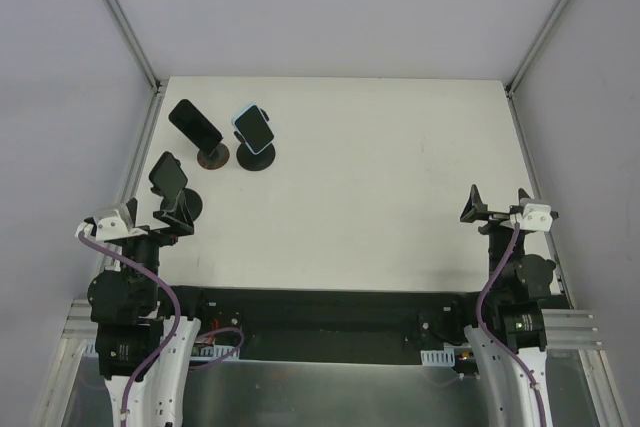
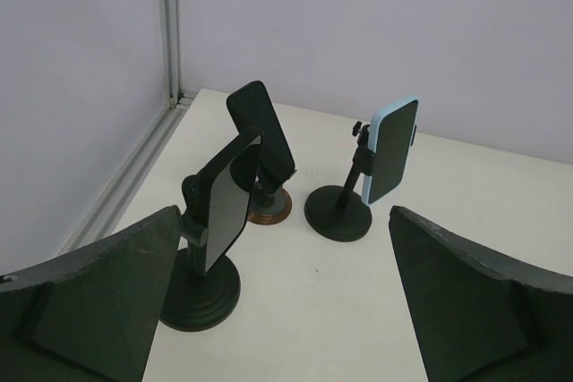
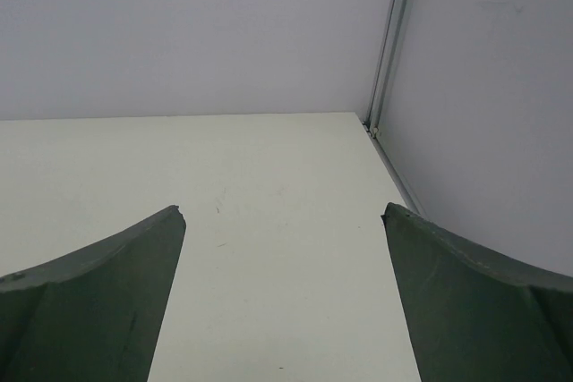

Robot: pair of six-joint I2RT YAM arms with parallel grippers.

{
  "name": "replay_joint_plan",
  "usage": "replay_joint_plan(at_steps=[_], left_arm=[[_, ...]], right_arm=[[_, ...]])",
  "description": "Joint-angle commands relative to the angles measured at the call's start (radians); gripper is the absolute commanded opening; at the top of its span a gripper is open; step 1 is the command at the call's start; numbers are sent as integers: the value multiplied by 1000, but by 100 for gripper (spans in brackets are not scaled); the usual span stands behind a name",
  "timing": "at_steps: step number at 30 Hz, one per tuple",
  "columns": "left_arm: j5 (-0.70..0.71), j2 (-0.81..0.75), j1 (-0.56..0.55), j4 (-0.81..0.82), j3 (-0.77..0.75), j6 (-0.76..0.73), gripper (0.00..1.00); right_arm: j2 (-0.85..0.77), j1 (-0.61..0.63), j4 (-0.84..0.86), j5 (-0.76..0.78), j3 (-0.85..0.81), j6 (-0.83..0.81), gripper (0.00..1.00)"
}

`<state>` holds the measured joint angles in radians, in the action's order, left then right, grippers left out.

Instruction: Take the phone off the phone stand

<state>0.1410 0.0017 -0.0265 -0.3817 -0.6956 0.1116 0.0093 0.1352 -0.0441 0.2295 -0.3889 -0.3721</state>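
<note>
The left gripper [image 2: 285, 214], wide open and empty, should pinch the nearest phone [image 2: 224, 207] by its edges and lift upward. The right gripper [image 3: 284, 212] gapes empty too.

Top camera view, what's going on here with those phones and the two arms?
Three phones are mounted at the far left of the table: a dark phone nearest the arms, a black phone on a brown base, and a blue-cased phone. The left gripper is open, facing the nearest one without touching it. The right gripper hangs open at the right side, away from the phones. None has been removed yet.
</note>
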Motion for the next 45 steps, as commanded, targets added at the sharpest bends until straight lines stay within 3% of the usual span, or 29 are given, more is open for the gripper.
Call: replay_joint_plan(at_steps=[1,10,14,23,31,35,40,45], left_arm=[[19,-138,-3,21,-21,0,99],[35,10,-3,10,-96,31,99],[48,220,-3,-39,-197,62,99],[58,624,-3,-291,-436,-33,99],[224,808,58,-352,-478,-133,99],[116,912,149,-347,-507,-162,99],[-43,997,186,-381,-551,-141,95],[-76,1031,188,-388,-551,-147,81]], right_arm=[[-81,9,27,14,-18,-14,96],[-92,46,29,21,-11,5,96],[-94,90,27,27,-7,4,96],[-115,142,13,39,-7,-7,96],[-117,165,20,42,-1,-14,96],[-120,173,21,42,1,-17,96],[-121,175,18,47,2,-19,96],[-118,178,20,47,4,-22,96]])
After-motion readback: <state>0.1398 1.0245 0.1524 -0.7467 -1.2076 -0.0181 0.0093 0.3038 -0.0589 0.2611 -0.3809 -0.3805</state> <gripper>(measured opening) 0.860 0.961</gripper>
